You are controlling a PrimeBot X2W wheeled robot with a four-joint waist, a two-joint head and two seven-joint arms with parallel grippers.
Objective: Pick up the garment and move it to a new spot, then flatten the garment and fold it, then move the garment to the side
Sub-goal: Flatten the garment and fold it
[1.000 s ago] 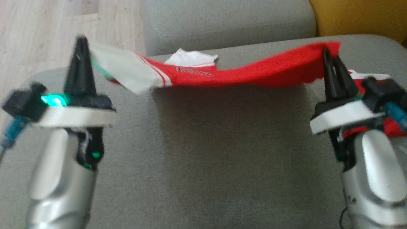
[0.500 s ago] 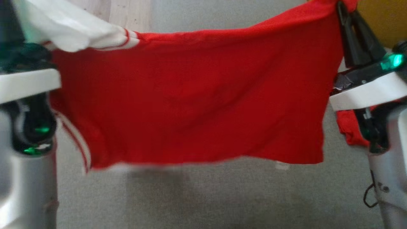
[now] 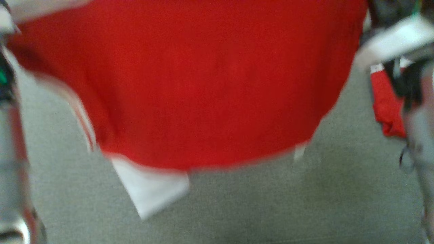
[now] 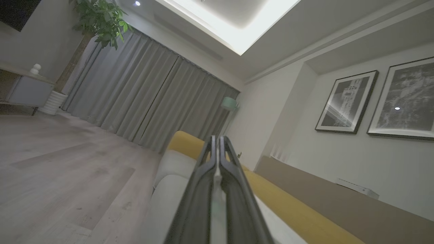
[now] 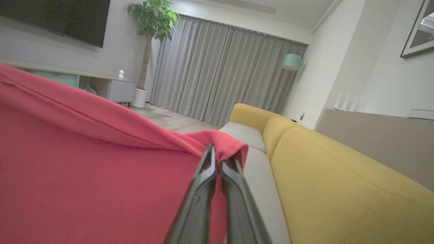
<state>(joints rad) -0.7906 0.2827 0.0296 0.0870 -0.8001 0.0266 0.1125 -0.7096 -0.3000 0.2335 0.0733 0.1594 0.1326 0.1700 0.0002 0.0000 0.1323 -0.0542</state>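
Observation:
The red garment (image 3: 203, 84) hangs spread between my two arms, above the grey cushion (image 3: 271, 210). A white sleeve (image 3: 152, 189) dangles below its lower hem, and a separate red and white garment lies on the cushion beside my right wrist (image 3: 393, 40). My left forearm (image 3: 10, 169) stands at the left edge. In the right wrist view my right gripper (image 5: 217, 152) is shut on a bunched red corner of the garment (image 5: 84, 162). In the left wrist view my left gripper (image 4: 217, 142) is shut, with a thin pale strip of cloth pinched between its fingers (image 4: 237, 189).
A yellow sofa back (image 5: 339, 176) runs along the far side of the grey seat cushions (image 5: 257, 162). Wooden floor (image 4: 67, 162) lies to the left, with curtains (image 4: 145, 98) and a potted plant (image 5: 152, 20) further off.
Both arms have lifted the garment from low over the cushion to high before the camera. It now hangs as a full sheet, the grippers have left the head view, and a white sleeve dangles below.

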